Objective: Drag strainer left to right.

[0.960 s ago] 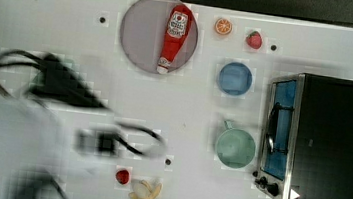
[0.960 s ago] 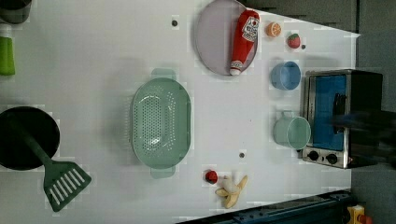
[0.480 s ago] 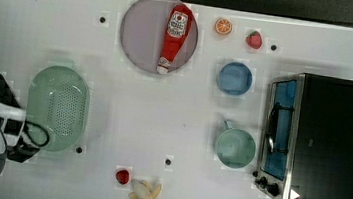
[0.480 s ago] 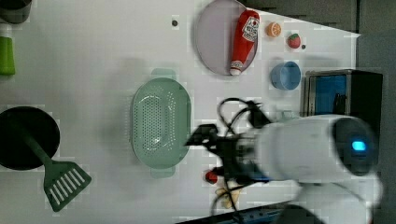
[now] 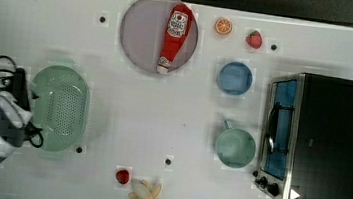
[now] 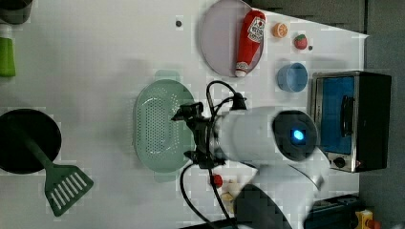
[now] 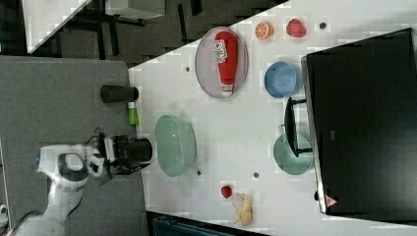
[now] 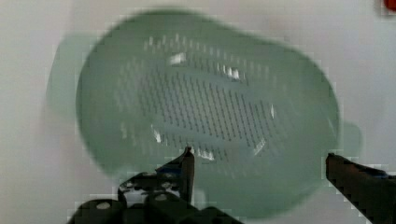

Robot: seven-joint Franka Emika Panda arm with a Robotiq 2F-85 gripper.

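The strainer (image 5: 60, 109) is a pale mint-green oval colander with a holed base, standing on the white table at the top view's left. It also shows in the left view (image 6: 160, 126), the right view (image 7: 174, 145) and the wrist view (image 8: 205, 112). My gripper (image 8: 261, 163) is open, its two dark fingertips spread wide above one long side of the strainer, with nothing between them. In the left view the gripper (image 6: 195, 133) hangs over the strainer's right rim. In the top view the gripper (image 5: 26, 110) is at the strainer's left edge.
A grey plate (image 5: 141, 35) bears a ketchup bottle (image 5: 174, 36). To the top view's right are a blue bowl (image 5: 235, 78), a green mug (image 5: 235, 147) and a toaster oven (image 5: 318, 141). A banana (image 5: 146, 196) and a small red fruit (image 5: 123, 176) lie near the front. A black pan (image 6: 26, 140) holds a spatula (image 6: 64, 186).
The arm has swung in from the left view's right and now hangs over the strainer's rim. The strainer has not moved, and the gripper stayed open.
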